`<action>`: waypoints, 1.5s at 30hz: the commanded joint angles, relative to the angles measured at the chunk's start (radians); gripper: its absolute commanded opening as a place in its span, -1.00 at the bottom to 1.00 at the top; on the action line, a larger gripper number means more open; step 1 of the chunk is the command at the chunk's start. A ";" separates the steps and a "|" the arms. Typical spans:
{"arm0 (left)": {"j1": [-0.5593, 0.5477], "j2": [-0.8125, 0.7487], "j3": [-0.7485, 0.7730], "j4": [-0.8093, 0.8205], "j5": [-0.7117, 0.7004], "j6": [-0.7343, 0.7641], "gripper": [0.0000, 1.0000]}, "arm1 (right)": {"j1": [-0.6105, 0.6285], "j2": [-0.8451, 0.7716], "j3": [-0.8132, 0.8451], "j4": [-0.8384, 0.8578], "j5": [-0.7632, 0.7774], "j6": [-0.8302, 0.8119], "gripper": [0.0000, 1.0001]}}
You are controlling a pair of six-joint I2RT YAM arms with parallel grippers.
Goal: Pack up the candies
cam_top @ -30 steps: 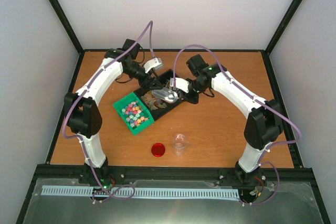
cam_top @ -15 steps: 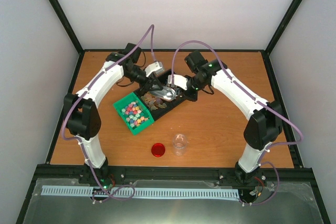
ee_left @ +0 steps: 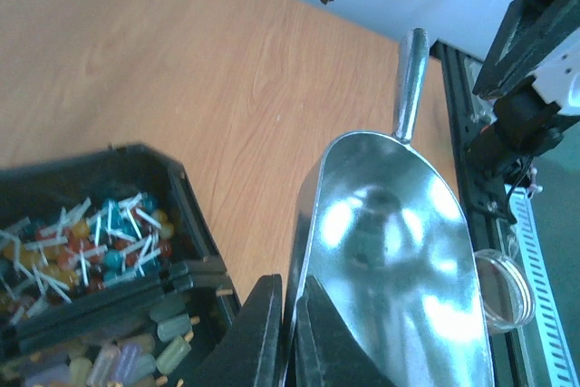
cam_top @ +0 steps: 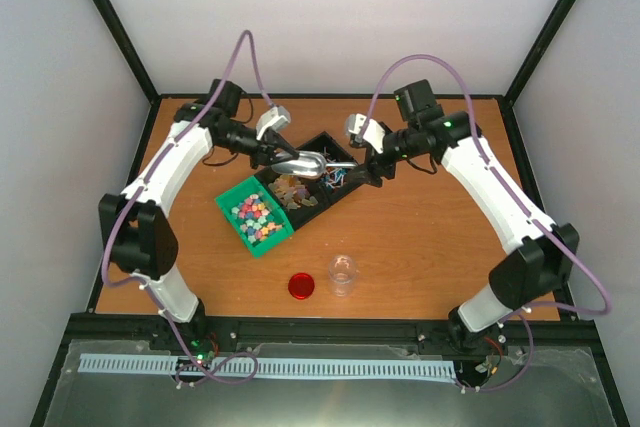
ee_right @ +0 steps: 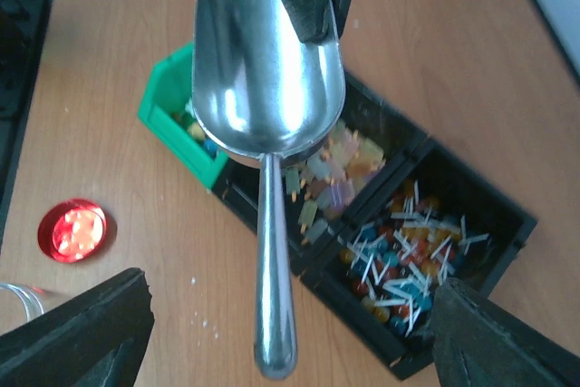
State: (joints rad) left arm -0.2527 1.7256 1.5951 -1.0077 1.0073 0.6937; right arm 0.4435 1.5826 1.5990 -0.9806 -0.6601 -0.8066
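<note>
The candies, small pastel lumps, fill a green bin left of centre; its corner shows in the right wrist view. My left gripper is shut on the rim of a shiny metal scoop, held above the black bins with nothing in its bowl. Its jaws pinch the scoop's side wall. My right gripper is open, its fingers wide on either side of the handle's end without touching it.
Two joined black bins hold popsicle-shaped sweets and lollipops. A red lid and a clear jar stand near the front edge. Black frame rails border the table.
</note>
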 commanded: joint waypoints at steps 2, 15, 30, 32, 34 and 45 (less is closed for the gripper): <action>0.009 -0.115 -0.041 0.154 0.187 -0.006 -0.98 | -0.005 -0.089 -0.049 0.099 -0.178 0.045 0.64; -0.002 -0.145 -0.044 0.231 0.221 -0.077 -0.98 | -0.005 -0.042 0.041 0.092 -0.301 0.111 0.06; -0.013 -0.145 -0.063 0.260 0.226 -0.119 -0.99 | -0.001 -0.030 0.046 0.100 -0.299 0.115 -0.60; -0.013 -0.143 -0.064 0.270 0.226 -0.133 -0.98 | 0.001 -0.030 0.044 0.096 -0.289 0.112 -0.71; -0.013 -0.144 -0.067 0.280 0.227 -0.143 -0.99 | 0.001 -0.029 0.043 0.093 -0.283 0.112 -0.79; 0.016 -0.113 -0.042 0.348 0.098 -0.337 -0.41 | -0.018 -0.045 0.013 0.145 -0.213 0.159 -0.94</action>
State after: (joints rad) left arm -0.2577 1.6032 1.5173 -0.7238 1.1454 0.4725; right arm 0.4377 1.5436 1.6241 -0.8719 -0.8963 -0.6807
